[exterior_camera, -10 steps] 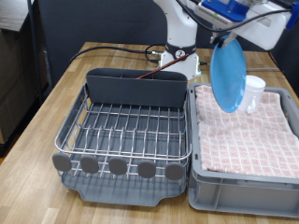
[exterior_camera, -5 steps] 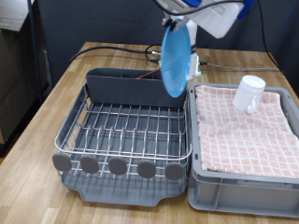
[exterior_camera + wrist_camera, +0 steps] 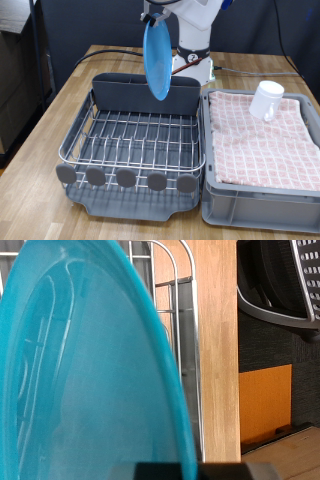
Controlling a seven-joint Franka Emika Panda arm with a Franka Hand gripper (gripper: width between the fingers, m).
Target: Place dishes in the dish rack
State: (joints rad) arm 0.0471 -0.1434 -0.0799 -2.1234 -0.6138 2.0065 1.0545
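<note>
Exterior view: the gripper (image 3: 157,17) sits at twelve o'clock in the frame, closed on the top edge of the blue plate (image 3: 156,59), which hangs edge-on and nearly vertical below it. The plate's lower rim is in the air above the tall grey back compartment (image 3: 145,97) of the dish rack (image 3: 135,140), clear of the wires. The rack fills the middle of the picture at about seven o'clock from the plate, its wire grid bare, its round grey feet lined along the near edge. At three o'clock from the rack, just beside it, stands a grey bin (image 3: 262,205) lined with a pink checkered cloth (image 3: 260,140); a white mug (image 3: 266,100) stands on that cloth towards the bin's far side, well apart from the plate. Everything rests on a wooden table (image 3: 45,125). Wrist view: the blue plate (image 3: 90,380) fills most of the picture, close to the lens, with the rack's wires (image 3: 170,290) and a strip of table (image 3: 217,340) beyond its curved edge; the fingers themselves do not show clearly here. No wooden spoon can be made out.
</note>
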